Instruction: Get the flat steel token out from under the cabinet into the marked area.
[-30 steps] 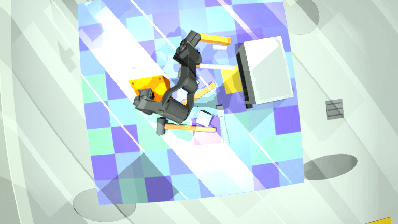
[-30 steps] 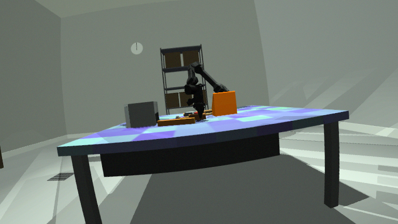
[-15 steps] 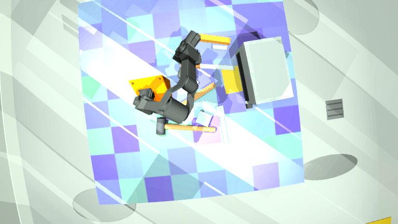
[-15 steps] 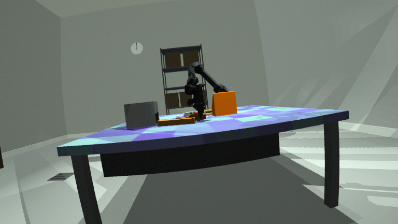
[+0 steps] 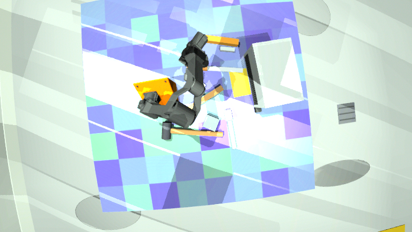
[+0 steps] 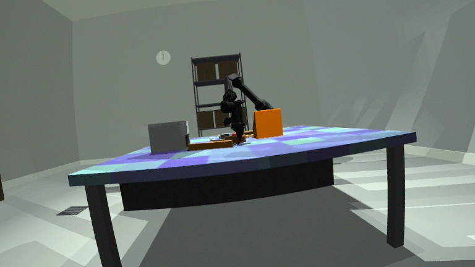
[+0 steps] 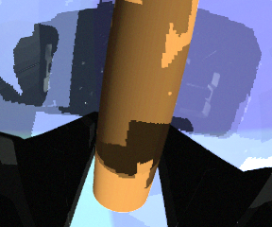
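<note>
The grey-white cabinet (image 5: 278, 71) (image 6: 167, 136) stands on the right in the top view, with its dark slotted front facing the arm. The steel token cannot be made out. The yellow marked area (image 5: 240, 86) lies before the cabinet front. My gripper (image 6: 239, 141) (image 7: 129, 125) is low over the table and shut on the round wooden handle (image 5: 205, 69) (image 7: 143, 71) of a long tool. Its pale flat blade (image 5: 223, 69) runs along the marked area's upper edge toward the cabinet front; whether its far tip is under the cabinet cannot be told. The forearm hides the gripper in the top view.
An orange bar (image 5: 223, 40) (image 6: 209, 144) and a small white bar (image 5: 227, 49) lie beyond the held tool. On the other side are a wooden bar (image 5: 213, 93), a pale block (image 5: 210, 122), a mallet (image 5: 166, 130) and a white T-shaped tool (image 5: 232, 130). An orange panel (image 5: 154, 88) (image 6: 268, 123) stands by the arm's base.
</note>
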`<state>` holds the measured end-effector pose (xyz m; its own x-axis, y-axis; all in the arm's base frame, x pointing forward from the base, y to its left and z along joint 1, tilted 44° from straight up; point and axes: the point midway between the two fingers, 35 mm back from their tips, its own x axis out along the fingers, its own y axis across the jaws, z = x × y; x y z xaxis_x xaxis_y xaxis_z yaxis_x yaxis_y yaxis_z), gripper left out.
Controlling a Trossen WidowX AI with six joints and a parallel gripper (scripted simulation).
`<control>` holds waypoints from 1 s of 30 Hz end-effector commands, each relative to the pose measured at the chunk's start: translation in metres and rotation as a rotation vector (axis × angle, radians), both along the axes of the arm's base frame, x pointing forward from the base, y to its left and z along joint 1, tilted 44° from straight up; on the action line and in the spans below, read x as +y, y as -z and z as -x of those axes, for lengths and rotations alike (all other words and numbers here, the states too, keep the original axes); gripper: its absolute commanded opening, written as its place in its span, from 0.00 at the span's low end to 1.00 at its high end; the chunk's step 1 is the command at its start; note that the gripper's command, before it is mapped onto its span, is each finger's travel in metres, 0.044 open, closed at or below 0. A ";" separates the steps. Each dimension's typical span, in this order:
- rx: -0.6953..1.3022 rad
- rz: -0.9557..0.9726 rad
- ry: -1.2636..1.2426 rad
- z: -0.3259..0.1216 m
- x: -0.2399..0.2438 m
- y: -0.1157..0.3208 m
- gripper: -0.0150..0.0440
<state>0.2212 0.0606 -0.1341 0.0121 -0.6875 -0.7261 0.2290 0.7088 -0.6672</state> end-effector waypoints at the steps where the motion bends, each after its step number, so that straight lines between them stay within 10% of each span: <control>1: -0.001 0.000 0.000 -0.001 0.000 0.000 0.25; 30: -0.002 0.003 -0.006 -0.048 -0.008 -0.009 0.25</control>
<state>0.2623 0.0534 -0.1264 0.0126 -0.6895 -0.7242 0.2216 0.7082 -0.6703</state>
